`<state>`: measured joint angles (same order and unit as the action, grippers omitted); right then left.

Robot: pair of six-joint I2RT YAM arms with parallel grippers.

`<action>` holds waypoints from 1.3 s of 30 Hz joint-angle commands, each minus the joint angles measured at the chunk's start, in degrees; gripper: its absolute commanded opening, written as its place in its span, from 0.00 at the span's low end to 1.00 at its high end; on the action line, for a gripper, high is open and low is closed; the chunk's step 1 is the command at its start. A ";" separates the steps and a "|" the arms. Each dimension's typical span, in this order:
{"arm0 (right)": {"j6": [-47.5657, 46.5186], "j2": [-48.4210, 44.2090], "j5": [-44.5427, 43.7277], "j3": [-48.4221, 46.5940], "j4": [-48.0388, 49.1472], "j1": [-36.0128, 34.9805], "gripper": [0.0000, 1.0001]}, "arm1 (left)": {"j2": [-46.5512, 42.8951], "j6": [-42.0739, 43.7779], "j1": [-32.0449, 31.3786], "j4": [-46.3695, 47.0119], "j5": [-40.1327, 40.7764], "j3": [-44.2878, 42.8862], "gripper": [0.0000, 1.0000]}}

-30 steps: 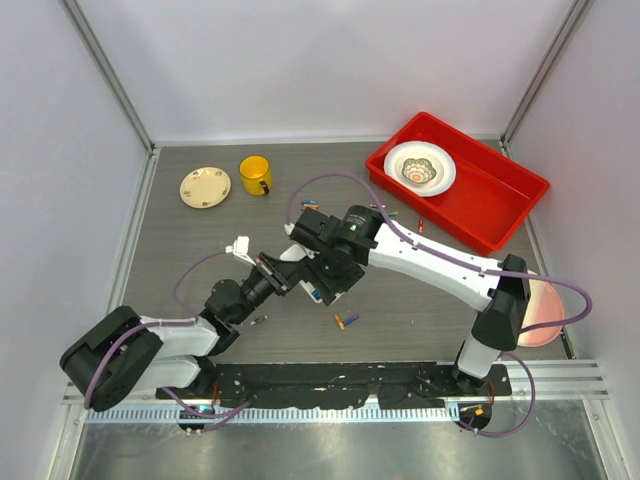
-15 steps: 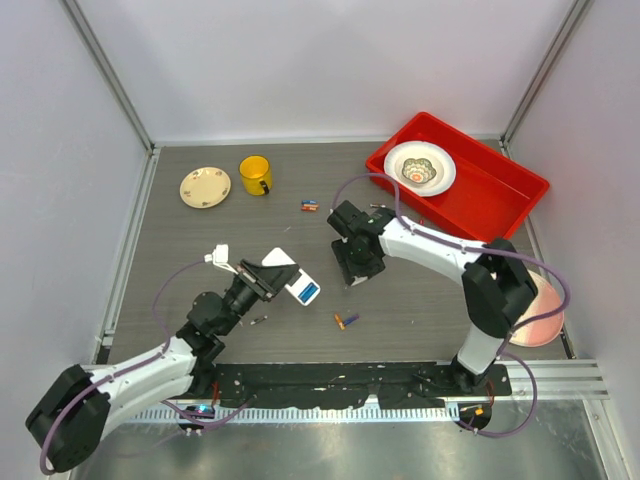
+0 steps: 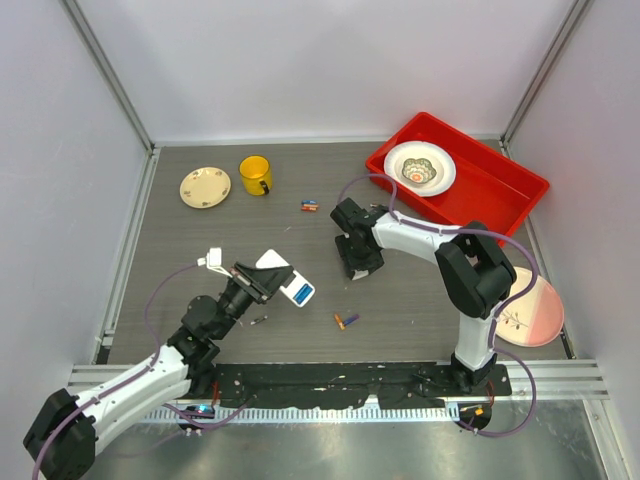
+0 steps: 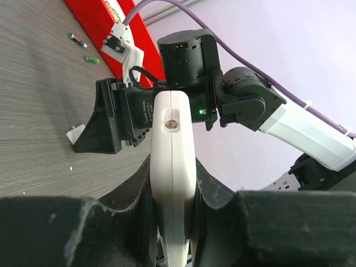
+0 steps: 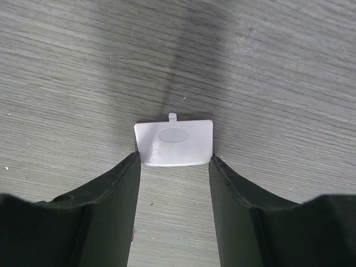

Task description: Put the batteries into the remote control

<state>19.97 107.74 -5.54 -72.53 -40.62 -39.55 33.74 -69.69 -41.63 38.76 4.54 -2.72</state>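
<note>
My left gripper (image 3: 268, 281) is shut on the white remote control (image 3: 290, 287), whose blue patch faces up. In the left wrist view the remote (image 4: 173, 139) stands edge-on between the pads. My right gripper (image 3: 358, 264) points down at the table, and its fingertips clamp a small white square cover (image 5: 174, 143) by its two sides. It also shows in the left wrist view (image 4: 75, 133). Batteries lie loose: an orange and a purple one (image 3: 345, 320), a pair (image 3: 310, 206), one near the left arm (image 3: 258, 320), and two by the tray (image 4: 78, 40).
A yellow cup (image 3: 255, 175) and a small plate (image 3: 205, 186) stand at the back left. A red tray (image 3: 500, 195) holding a white bowl (image 3: 420, 167) is at the back right. A pink plate (image 3: 530, 310) lies at the right edge.
The two grippers were together at the remote. The left one has pulled back left with the remote. The right one has moved right and down to the table with the white cover.
</note>
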 commanded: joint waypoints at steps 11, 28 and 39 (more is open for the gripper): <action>-2.91 0.71 -1.75 0.11 2.21 -0.35 0.49 | 2.82 1.22 -0.21 3.86 0.12 2.37 0.00; -5.64 -0.52 -0.79 2.04 4.67 -0.26 0.76 | 4.85 1.40 -0.21 4.92 -0.67 1.67 0.00; -6.17 -1.04 -1.14 4.59 4.41 -0.18 0.58 | 6.43 1.75 -0.12 5.44 -0.93 1.05 0.00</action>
<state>15.07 107.09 -4.56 -70.26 -35.46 -39.70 39.62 -68.95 -41.63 40.05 3.97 -2.70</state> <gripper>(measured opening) 0.601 0.255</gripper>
